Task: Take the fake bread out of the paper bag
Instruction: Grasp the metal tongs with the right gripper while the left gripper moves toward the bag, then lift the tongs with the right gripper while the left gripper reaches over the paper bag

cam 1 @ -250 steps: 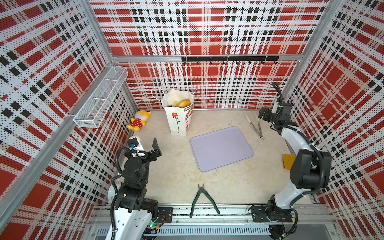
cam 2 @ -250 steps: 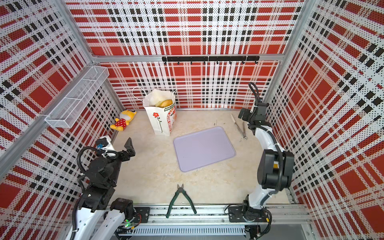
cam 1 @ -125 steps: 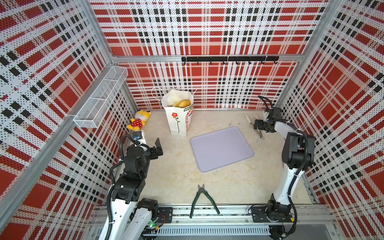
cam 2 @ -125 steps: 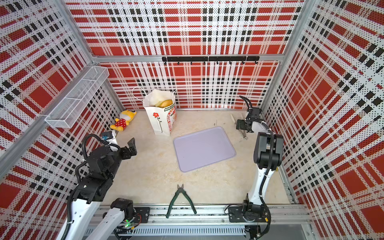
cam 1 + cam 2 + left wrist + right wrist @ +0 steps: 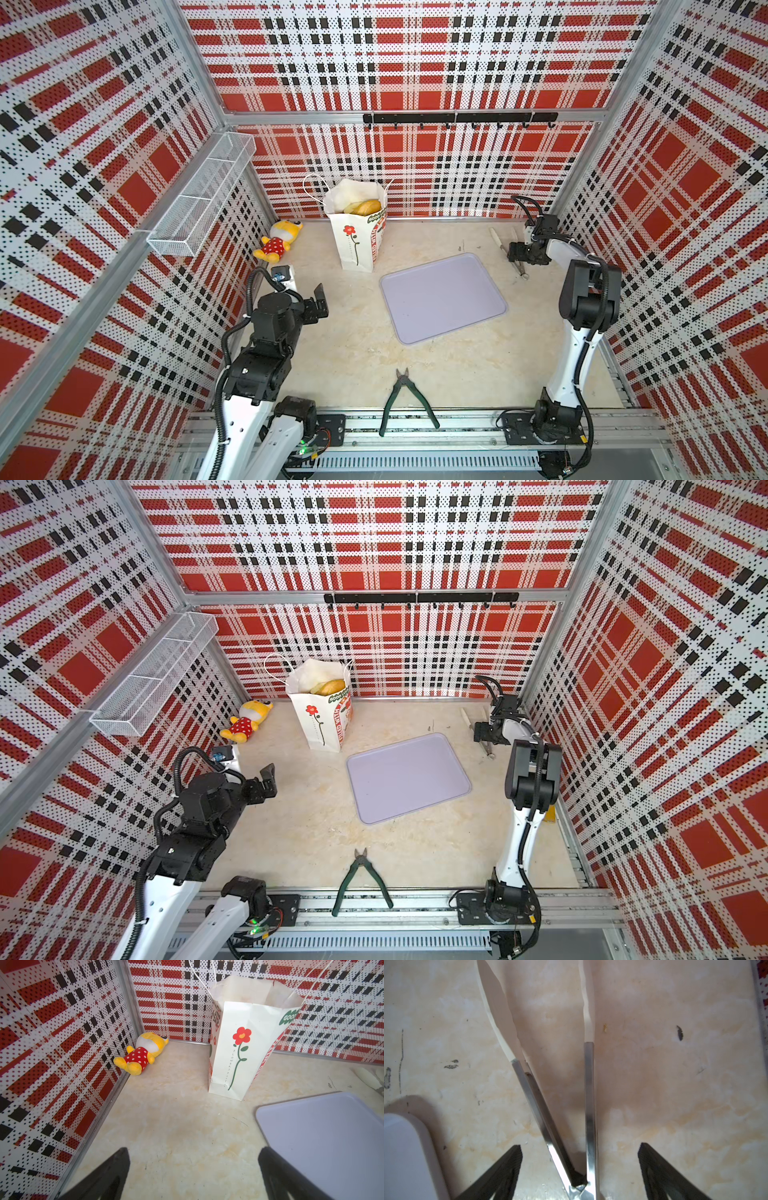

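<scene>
Tongs (image 5: pixel 589 1105) with pale tips are seen lying flat on the worktop (image 5: pixel 357 353) near its far right corner, and the right gripper (image 5: pixel 579 1147) is held low over their joined end. Its black fingers (image 5: pixel 506 1169) are spread wide, one on each side of the metal arms, and neither is touching them.

The paper bag (image 5: pixel 356 241) is stood upright near the far edge, left of the middle, with its mouth open and its cord handles raised. The fake bread (image 5: pixel 366 206) is kept inside it. A golden-brown piece and what seems to be a paler yellow one are shown at the mouth in both top views, and how many more lie beneath cannot be told.

The lilac tray (image 5: pixel 442 297) is placed flat at the middle of the worktop, slightly towards the right edge, near the bag but apart from it.

The left gripper (image 5: pixel 194 1151) is held above the worktop near the left edge, pointed towards the bag and well apart from it, with its fingers wide apart.

A plush doll (image 5: pixel 276 245) is laid in the far left corner, a wire basket (image 5: pixel 203 199) is fixed to the left wall (image 5: pixel 104 166), and green-handled pliers (image 5: pixel 405 399) are laid at the near edge, their handles over the rail (image 5: pixel 457 424).
</scene>
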`<act>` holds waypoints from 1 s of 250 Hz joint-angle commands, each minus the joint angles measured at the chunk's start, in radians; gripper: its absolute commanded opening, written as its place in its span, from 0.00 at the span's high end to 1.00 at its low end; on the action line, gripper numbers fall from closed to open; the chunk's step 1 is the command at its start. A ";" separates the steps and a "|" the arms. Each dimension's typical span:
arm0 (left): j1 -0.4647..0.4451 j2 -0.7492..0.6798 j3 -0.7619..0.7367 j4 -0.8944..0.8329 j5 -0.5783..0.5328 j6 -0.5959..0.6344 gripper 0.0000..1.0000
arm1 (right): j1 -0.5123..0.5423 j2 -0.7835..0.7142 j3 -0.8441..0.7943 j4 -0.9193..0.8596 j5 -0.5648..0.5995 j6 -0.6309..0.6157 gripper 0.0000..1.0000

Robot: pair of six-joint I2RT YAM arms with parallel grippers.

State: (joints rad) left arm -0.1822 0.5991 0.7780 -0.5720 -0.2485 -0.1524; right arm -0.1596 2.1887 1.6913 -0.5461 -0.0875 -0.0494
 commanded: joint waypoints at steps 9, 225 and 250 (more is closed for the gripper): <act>-0.003 -0.014 0.033 -0.037 0.005 -0.016 0.01 | -0.004 0.042 0.040 -0.060 -0.035 -0.007 0.11; -0.007 -0.008 0.077 -0.086 -0.004 -0.012 0.01 | 0.071 0.028 0.087 -0.127 0.088 -0.026 0.70; -0.014 -0.012 0.086 -0.099 0.017 -0.009 0.01 | 0.069 -0.030 0.070 -0.119 0.040 -0.009 0.68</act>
State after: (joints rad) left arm -0.1837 0.5961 0.8295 -0.6392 -0.2459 -0.1528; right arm -0.0883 2.2650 1.7760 -0.6724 -0.0216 -0.0669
